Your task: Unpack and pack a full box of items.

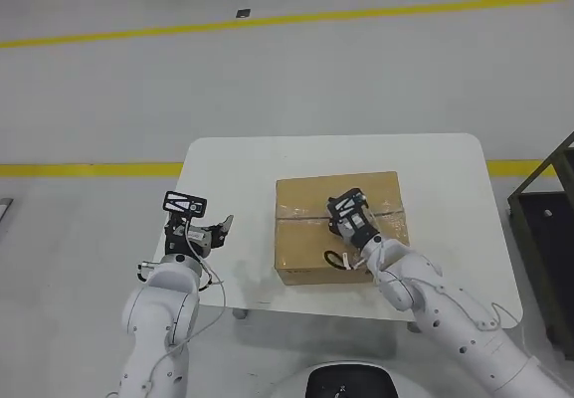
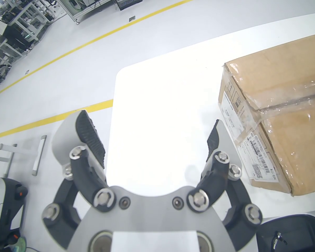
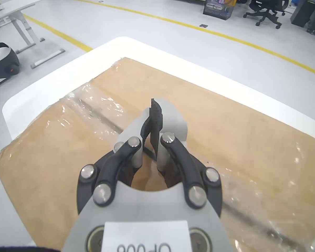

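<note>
- Sitting approx. mid-table on the white rounded-corner table [image 1: 237, 169]: a brown cardboard box [image 1: 306, 234], flaps shut, w/ bare tabletop showing on every side.
- Clear shiny tape strip [image 3: 94, 106] runs along the box's top seam & folds down over the end face. It is wrinkled and catches the light.
- White printed labels [image 2: 241, 132] are stuck on the box's end face, the one turned toward the left arm.
- Right gripper [image 3: 155, 111]: clenched, ridged black pads pressed together, nothing visible btwn them. Tips sit over the box top at approx. the middle of the taped seam. Can't tell if they touch the tape or hang just above it.
- Left gripper [image 2: 149, 124]: released, fingers spread wide, nothing in it. It hangs at about the table's left edge, beside the box's labelled end but well apart from it, no contact w/ the box.
- Top cam: both arms come in from the table's near side, and the right forearm crosses the box's near edge.
- Off-table: a yellow floor line [image 1: 267, 20] runs beyond the far edge, & a dark metal rack [image 1: 565, 229] stands on the floor to the right of the table.
</note>
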### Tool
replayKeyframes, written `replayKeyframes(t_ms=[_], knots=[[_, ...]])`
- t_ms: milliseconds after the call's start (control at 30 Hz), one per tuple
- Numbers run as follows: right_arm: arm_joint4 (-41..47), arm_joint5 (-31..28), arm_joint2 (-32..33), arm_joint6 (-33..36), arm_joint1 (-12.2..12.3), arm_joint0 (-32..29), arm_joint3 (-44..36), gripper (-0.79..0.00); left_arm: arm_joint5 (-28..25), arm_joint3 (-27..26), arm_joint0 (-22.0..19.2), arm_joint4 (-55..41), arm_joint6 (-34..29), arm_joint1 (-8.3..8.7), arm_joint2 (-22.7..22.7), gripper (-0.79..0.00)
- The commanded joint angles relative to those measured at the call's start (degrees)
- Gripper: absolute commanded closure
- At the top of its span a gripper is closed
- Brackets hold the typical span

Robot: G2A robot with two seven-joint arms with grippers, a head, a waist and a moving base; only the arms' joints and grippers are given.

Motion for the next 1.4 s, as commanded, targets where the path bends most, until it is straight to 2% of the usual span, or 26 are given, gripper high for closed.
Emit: replayKeyframes(t_ms=[0, 367, 900, 1167, 1367], knots=[[-0.57, -0.24, 1.18, 0.79, 0.29, -1.07, -0.92, 0.0, 0.0, 0.0, 0.0, 0.0, 0.0, 0.0, 0.0, -0.785], [-3.16, -1.07, 8.28, 3.29, 1.86, -7.04, -6.4, 0.0, 0.0, 0.0, 0.0, 0.0, 0.0, 0.0, 0.0, -0.785], [2.18, 2.33, 20.47, 4.79, 3.25, -15.99, -12.74, 0.0, 0.0, 0.0, 0.0, 0.0, 0.0, 0.0, 0.0, -0.785], [3.49, 2.56, 24.35, 4.1, 3.59, -18.71, -17.04, 0.0, 0.0, 0.0, 0.0, 0.0, 0.0, 0.0, 0.0, -0.785], [3.34, 4.02, 28.55, 0.77, 3.88, -21.12, -18.52, 0.0, 0.0, 0.0, 0.0, 0.0, 0.0, 0.0, 0.0, -0.785]])
